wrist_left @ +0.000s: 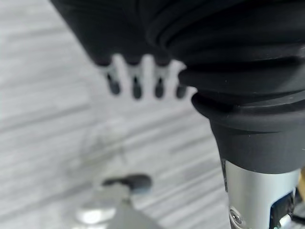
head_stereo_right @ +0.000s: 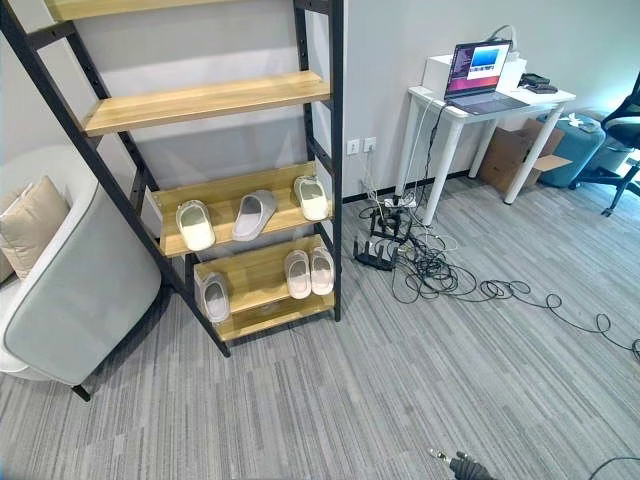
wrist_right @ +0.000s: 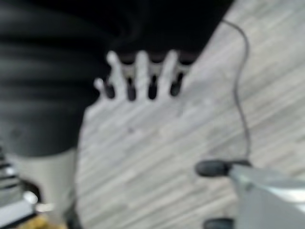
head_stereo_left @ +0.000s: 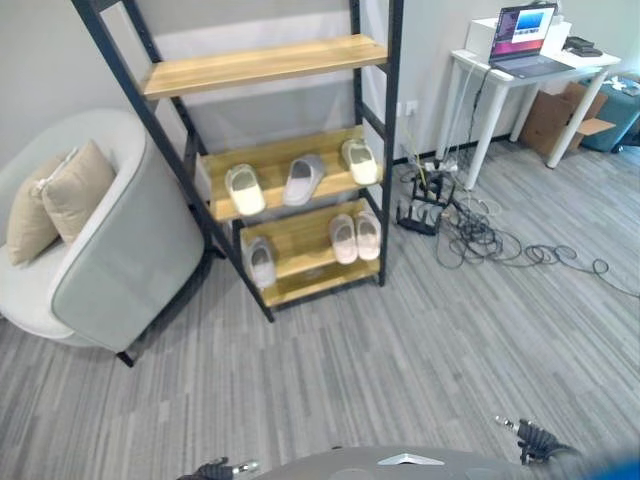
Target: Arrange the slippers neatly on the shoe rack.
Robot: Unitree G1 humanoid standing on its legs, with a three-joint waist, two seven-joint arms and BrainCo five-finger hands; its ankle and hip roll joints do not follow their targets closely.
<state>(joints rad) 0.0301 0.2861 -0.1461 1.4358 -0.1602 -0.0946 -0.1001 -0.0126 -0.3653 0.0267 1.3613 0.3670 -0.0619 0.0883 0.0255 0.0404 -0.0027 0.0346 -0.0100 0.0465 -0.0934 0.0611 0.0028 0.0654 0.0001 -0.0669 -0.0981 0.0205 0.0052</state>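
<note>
Slippers (head_stereo_left: 304, 180): six on shoe rack (head_stereo_left: 270, 66).

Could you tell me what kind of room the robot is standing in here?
Probably an office or lab corner set up as a home entryway: a shoe rack holding slippers, a grey armchair with cushions, and a white desk with an open laptop above loose cables.

Open floor (head_stereo_left: 400, 360) lies before the shoe rack (head_stereo_left: 270, 170). An armchair (head_stereo_left: 110, 260) stands left of it, cables (head_stereo_left: 500, 245) lie right, near the counter (head_stereo_left: 530, 70).
</note>
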